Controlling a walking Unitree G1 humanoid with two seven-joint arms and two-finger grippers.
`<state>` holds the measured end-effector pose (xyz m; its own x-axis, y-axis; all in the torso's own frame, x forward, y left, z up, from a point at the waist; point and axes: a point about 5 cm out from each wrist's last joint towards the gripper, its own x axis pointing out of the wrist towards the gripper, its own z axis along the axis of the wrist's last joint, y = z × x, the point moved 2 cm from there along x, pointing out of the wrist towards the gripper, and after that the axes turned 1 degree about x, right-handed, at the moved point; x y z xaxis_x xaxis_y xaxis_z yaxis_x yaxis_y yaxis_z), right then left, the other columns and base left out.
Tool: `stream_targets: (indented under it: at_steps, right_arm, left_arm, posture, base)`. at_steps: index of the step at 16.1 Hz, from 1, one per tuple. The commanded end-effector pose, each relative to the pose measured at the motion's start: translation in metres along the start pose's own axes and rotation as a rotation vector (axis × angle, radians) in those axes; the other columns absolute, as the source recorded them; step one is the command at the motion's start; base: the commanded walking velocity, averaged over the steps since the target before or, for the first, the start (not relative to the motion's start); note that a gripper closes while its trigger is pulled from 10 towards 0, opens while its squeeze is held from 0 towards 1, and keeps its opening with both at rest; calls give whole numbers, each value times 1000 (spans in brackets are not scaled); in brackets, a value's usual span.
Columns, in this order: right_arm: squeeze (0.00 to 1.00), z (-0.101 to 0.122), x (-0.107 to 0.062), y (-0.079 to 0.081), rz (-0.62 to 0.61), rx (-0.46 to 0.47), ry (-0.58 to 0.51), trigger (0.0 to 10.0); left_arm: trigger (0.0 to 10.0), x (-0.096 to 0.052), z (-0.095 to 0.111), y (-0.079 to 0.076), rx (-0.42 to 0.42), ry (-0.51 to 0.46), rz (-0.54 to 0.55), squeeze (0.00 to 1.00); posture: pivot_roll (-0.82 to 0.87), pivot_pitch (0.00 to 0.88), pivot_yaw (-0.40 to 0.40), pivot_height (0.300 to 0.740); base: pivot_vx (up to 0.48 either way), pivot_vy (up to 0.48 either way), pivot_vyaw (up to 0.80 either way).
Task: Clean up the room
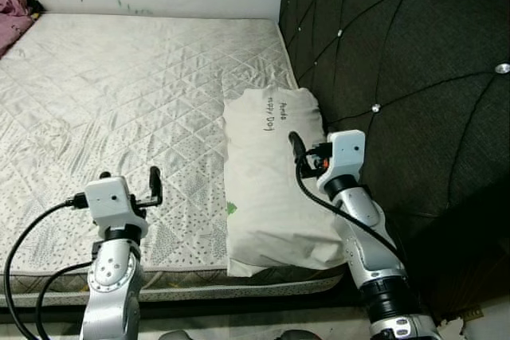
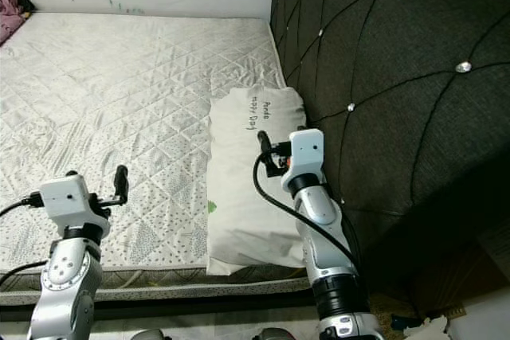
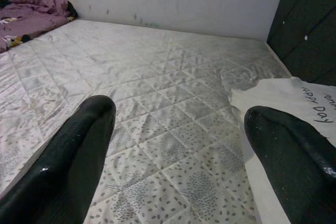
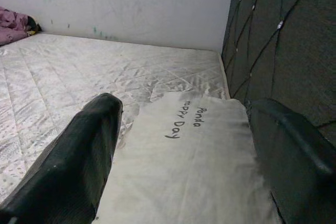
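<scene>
White pillow [image 1: 271, 189] lies against the headboard [image 1: 398, 77] — right gripper [image 4: 184, 145] spread above it.

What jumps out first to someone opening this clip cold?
A white pillow printed "Happy Day" lies on the bare quilted mattress, tight against the dark tufted headboard. The right gripper hovers open over the pillow, the left gripper open above the mattress. A purple heap of cloth sits in the far corner.

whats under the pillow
The pillow lies flat on the quilted mattress, against the dark headboard. Its near end overhangs the mattress edge slightly. Anything beneath the pillow itself is covered and cannot be seen.
</scene>
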<state>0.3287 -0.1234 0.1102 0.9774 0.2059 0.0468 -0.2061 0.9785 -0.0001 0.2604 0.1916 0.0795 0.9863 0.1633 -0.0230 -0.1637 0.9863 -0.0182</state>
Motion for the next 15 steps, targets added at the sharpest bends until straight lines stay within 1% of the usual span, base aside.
stream_targets:
  at_steps: [1,3,5,6,10,11,13,14,15]
  right_arm:
    - [0,2,-2,-7,-33,-4,-8,10000]
    - [0,0,-10,-15,-81,-5,-10,10000]
    - [0,0,-12,-14,-80,-6,-12,10000]
    - [0,0,-11,-14,-78,-9,-12,10000]
    - [0,0,-5,-6,-34,-5,-5,10000]
    - [0,0,-3,-3,-20,3,-2,10000]
    - [0,-1,0,0,-12,9,15,10000]
    - [0,-1,0,1,-10,14,12,10000]
    - [0,0,0,1,-11,17,8,10000]
  left_arm:
    - [10000,3,-1,-7,4,3,-27,0]
    - [10000,11,0,-19,3,7,-95,0]
    - [10000,13,0,-21,2,4,-104,0]
    - [10000,14,1,-21,-1,2,-98,0]
    - [10000,11,4,-15,0,-18,-59,0]
    - [10000,8,4,-11,-24,-13,-41,0]
    - [10000,6,3,-6,-23,-10,-26,0]
    - [10000,6,3,-6,-23,-12,-25,0]
    - [10000,5,5,-6,-22,-19,-31,0]
  posture:
    - [-109,3,7,740]
    - [-138,5,37,740]
    - [-147,4,44,740]
    - [-140,0,34,740]
    - [-101,0,-2,740]
    - [-90,0,-7,740]
    - [-81,6,-9,740]
    - [-77,8,-11,740]
    - [-77,10,-12,740]
  base:
    - [0,0,0]
    - [0,0,0]
    - [0,0,0]
    - [0,0,0]
    - [0,0,0]
    - [0,0,0]
    - [0,0,0]
    - [0,319,-781]
    - [0,480,0]
